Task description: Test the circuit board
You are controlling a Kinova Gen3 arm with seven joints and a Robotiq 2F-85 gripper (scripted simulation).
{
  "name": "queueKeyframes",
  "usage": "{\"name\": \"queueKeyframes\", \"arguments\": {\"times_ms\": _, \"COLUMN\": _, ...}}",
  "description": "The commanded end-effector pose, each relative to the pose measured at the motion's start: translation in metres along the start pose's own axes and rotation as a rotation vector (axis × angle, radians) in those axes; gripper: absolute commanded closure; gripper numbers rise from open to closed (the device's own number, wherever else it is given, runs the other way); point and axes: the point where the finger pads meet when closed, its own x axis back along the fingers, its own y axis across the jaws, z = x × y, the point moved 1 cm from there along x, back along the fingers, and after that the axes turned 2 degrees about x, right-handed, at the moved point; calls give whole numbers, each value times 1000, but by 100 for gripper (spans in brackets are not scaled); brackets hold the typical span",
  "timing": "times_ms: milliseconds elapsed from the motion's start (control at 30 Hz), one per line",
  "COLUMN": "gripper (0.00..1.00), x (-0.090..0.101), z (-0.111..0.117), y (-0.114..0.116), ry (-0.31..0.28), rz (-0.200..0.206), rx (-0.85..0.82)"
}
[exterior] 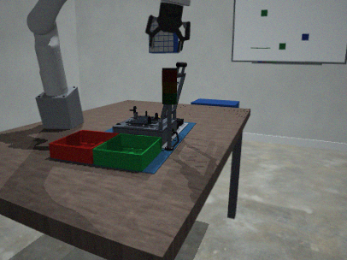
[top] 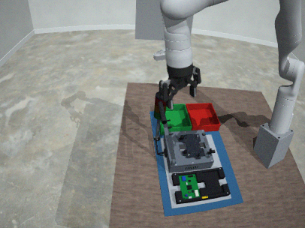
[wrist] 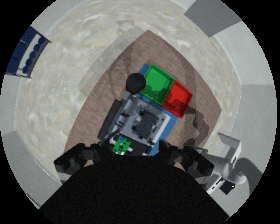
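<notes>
The green circuit board point(top: 188, 187) point(wrist: 121, 145) lies component side up in the left part of the black tray point(top: 215, 182). Its white connector point(top: 196, 193) is at its front right in the top view. The grey tester point(top: 180, 160) point(wrist: 131, 117) stands behind the tray, with no board in it. Its lid point(exterior: 181, 81) stands open, upright. The signal light point(top: 160, 105) point(exterior: 169, 85) is unlit. The green bin point(top: 178, 116) point(exterior: 128, 152) point(wrist: 157, 84) and red bin point(top: 203, 116) point(exterior: 77, 145) point(wrist: 178, 99) look empty. My gripper point(top: 182, 100) point(exterior: 167, 44) is open and empty, high above the tester and bins. The lone black post cannot be told surely.
The tester and tray stand on a white plate over a blue mat point(top: 234, 193) on the wooden table point(top: 139, 193). The raised lid and signal light stand up along the mat's left side in the top view. The arm's grey base point(top: 273, 145) point(exterior: 60, 109) is at the right there.
</notes>
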Motion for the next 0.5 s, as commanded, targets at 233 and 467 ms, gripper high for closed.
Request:
{"name": "queueKeyframes", "arguments": {"times_ms": 233, "gripper": 0, "x": 0, "z": -14, "y": -6, "ry": 11, "rz": 7, "rx": -27}}
{"name": "queueKeyframes", "arguments": {"times_ms": 467, "gripper": 0, "x": 0, "z": -14, "y": -6, "ry": 11, "rz": 7, "rx": -27}}
